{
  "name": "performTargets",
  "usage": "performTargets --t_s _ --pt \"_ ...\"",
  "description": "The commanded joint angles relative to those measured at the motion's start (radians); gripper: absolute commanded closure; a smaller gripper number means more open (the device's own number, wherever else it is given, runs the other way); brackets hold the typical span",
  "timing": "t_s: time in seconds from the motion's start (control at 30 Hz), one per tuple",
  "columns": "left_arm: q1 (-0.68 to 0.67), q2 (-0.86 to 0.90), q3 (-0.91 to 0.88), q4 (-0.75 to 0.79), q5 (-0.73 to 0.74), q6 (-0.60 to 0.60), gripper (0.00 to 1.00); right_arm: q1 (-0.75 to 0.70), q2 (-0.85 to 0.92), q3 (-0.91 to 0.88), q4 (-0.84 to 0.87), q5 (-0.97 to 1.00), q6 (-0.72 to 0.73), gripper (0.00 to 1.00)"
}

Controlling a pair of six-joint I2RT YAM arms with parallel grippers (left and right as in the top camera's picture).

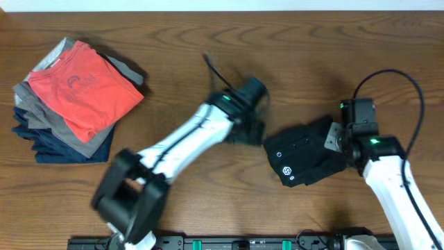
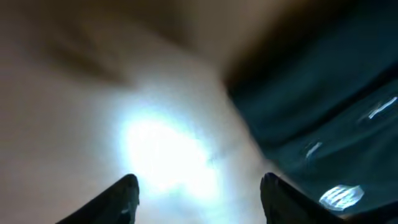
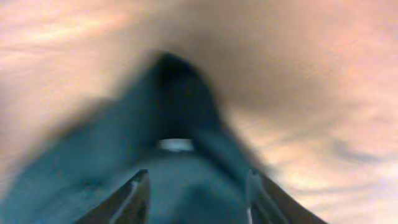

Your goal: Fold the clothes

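A brown wooden tabletop (image 1: pixel 208 42) is filling the whole overhead view, its darker grain running in long wavy lines from side to side. Toward the left edge a stack of folded clothes (image 1: pixel 48 135) is lying on the wood, with a red-orange shirt (image 1: pixel 83 87) sitting on top and grey and navy layers showing beneath it. A black rail (image 1: pixel 229 243) with small green marks is running along the near edge. Light is falling from above, leaving soft shadows. In the left wrist view a bright white glare (image 2: pixel 161 149) is shining off the blurred wood; in the right wrist view the wood is looking pale and pinkish.
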State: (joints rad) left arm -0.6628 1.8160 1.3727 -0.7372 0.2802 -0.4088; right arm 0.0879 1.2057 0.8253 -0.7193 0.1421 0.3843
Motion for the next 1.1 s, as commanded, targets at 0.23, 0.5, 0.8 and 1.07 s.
performTargets --t_s 0.23,0.5,0.8,1.07 --pt "0.087 0.025 0.019 0.22 0.164 0.039 0.33 0.005 0.016 -0.039 -0.179 -0.491 -0.026 0.67" --pt "-0.004 0.139 0.019 0.248 0.182 0.042 0.33 0.004 0.045 -0.231 -0.104 -0.288 0.166 0.66" --pt "-0.1 0.236 0.019 0.184 0.269 0.056 0.34 -0.024 0.045 -0.272 0.005 -0.031 0.281 0.64" --pt "-0.148 0.236 0.019 -0.053 0.266 0.065 0.5 -0.057 0.045 -0.272 0.351 0.056 0.025 0.54"
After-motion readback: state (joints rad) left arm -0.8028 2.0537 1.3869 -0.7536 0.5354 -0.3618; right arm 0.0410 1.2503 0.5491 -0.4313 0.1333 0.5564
